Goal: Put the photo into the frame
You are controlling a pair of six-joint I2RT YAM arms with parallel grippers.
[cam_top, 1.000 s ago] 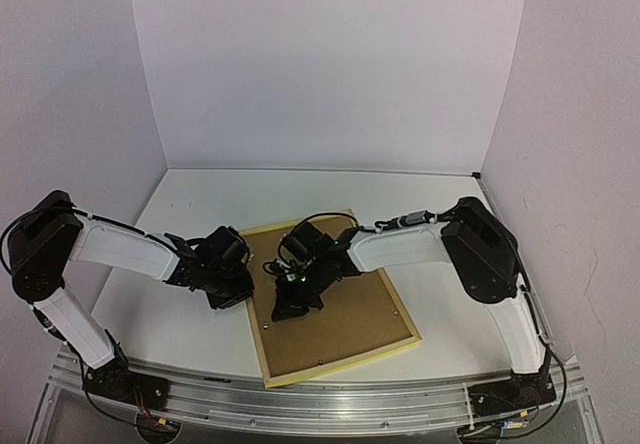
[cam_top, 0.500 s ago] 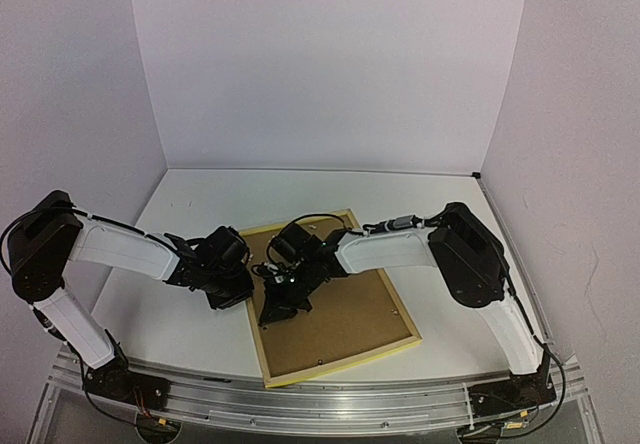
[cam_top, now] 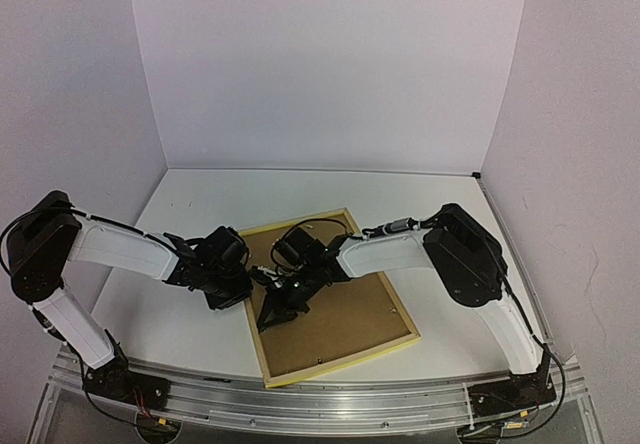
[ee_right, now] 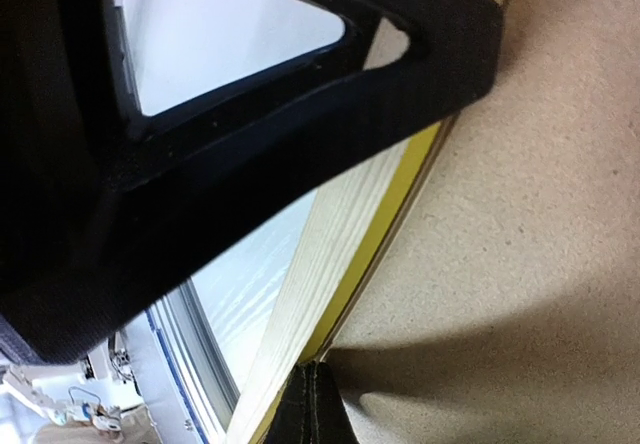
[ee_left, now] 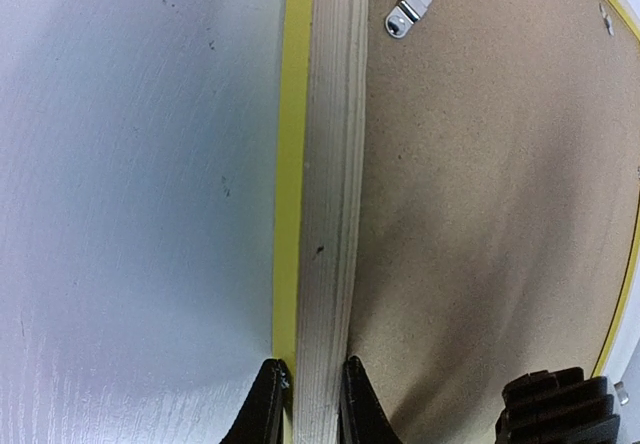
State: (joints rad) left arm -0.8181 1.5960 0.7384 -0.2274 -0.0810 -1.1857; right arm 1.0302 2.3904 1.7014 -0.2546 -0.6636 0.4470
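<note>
The frame lies face down on the table, showing its yellow border, pale wood rails and the brown backing board set inside it. My left gripper is at the frame's left side. In the left wrist view its jaws are shut across the pale wood rail, one finger on each side. My right gripper is shut, and its tip rests on the backing board right beside the rail's inner edge. The photo is hidden from every view.
A small metal clip sits on the board near the left rail, and others lie along the frame's edges. White table surrounds the frame, with white walls behind. The left gripper's black body looms close over the right wrist camera.
My right gripper has slid left across the backing board, up to the left rail near the left gripper. The left arm and the frame have not moved.
</note>
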